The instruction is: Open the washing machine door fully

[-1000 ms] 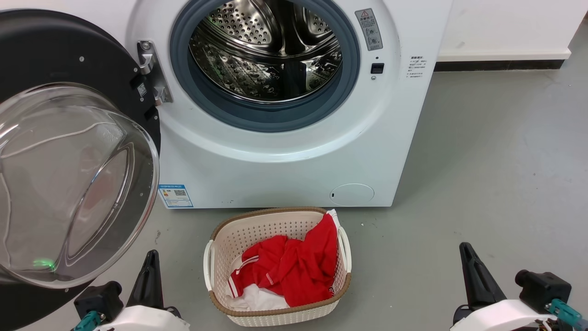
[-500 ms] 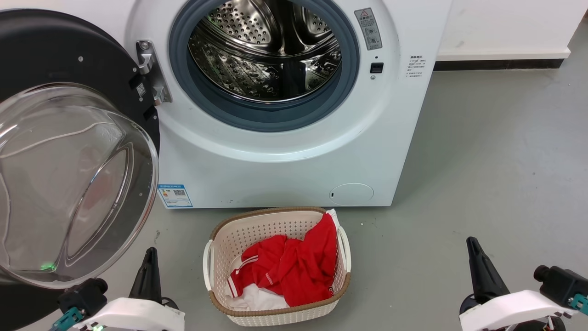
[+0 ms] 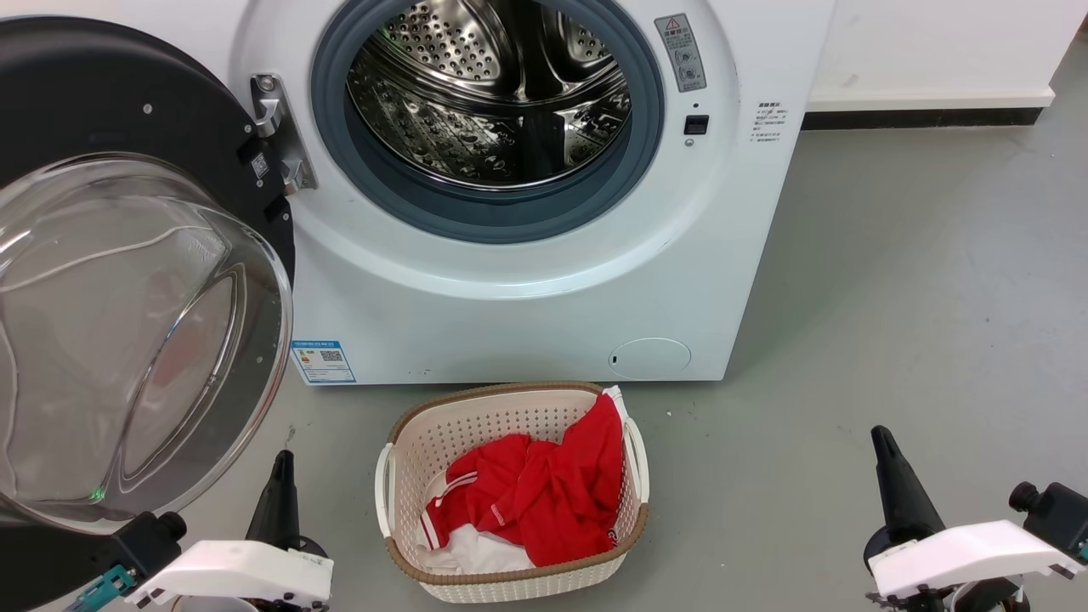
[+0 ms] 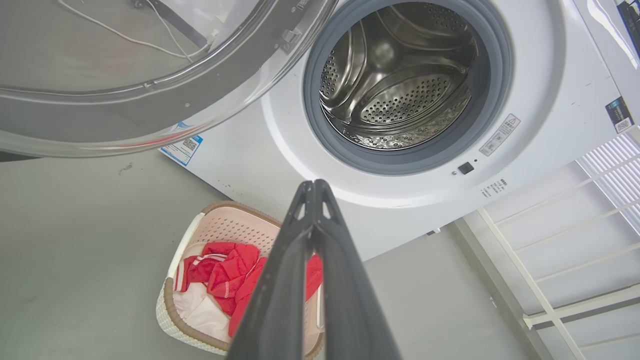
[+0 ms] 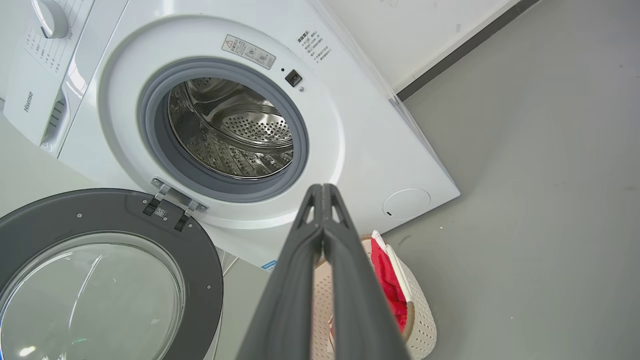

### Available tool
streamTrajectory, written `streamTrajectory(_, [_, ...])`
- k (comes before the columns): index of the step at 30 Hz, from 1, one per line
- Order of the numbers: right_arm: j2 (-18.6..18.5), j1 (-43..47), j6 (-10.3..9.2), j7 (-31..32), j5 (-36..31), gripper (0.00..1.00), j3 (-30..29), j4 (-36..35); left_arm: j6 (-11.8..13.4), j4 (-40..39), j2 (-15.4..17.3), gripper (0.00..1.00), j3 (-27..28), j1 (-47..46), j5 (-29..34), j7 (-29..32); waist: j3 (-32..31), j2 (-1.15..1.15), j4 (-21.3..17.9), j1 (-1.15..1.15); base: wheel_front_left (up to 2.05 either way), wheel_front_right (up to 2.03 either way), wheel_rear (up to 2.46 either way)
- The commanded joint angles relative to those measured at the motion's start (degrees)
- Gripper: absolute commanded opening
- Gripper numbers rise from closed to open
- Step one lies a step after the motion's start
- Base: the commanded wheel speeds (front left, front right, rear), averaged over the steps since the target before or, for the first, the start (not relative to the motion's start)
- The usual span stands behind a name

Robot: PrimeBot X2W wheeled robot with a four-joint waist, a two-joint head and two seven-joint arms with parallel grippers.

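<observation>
The left gripper (image 4: 314, 187) has its two long dark fingers pressed together with nothing between them. It hangs low at the near left, apart from everything. The right gripper (image 5: 323, 190) is the same, closed and empty, at the near right above the bare grey floor (image 3: 892, 297).

Just beyond the left gripper is the large round glossy black washing machine door (image 3: 102, 93). It is swung wide out to the left on its metal hinge (image 3: 276, 127), and its clear bulging glass bowl window (image 3: 127, 340) faces the robot. To its right, the white front-loading washing machine (image 3: 510, 306) stands with its mouth uncovered. The steel perforated drum (image 3: 493, 93) and the grey-blue rubber ring (image 3: 484, 217) around it are in plain sight.

On the floor in front of the machine, between the two grippers, sits a cream perforated plastic basket (image 3: 493, 389) with a crumpled red garment (image 3: 544, 493) in it.

As I judge it, the task is done or all but done. The door is well clear of the opening and neither gripper touches it. Whether the hinge has any travel left cannot be told from these views. At most, a small push further back would remain.
</observation>
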Motion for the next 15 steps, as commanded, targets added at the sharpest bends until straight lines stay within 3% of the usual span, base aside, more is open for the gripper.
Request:
streamTrajectory(1, [-0.48, -1.46, 0.00, 0.33, 2.36, 0.00, -0.27, -0.43, -0.45, -0.50, 0.13, 0.00, 0.45, -1.79, -2.07, 0.49, 0.01, 0.00, -0.01, 0.00, 0.00, 0.00, 0.00])
streamTrajectory(15, [-0.63, -2.80, 0.00, 2.42, 14.20, 0.00, -1.16, 0.51, -1.39, -0.07, -0.56, 0.00, 1.40, -2.85, -13.06, 3.38, 0.08, 0.00, -0.12, 0.00, 0.00, 0.00, 0.00])
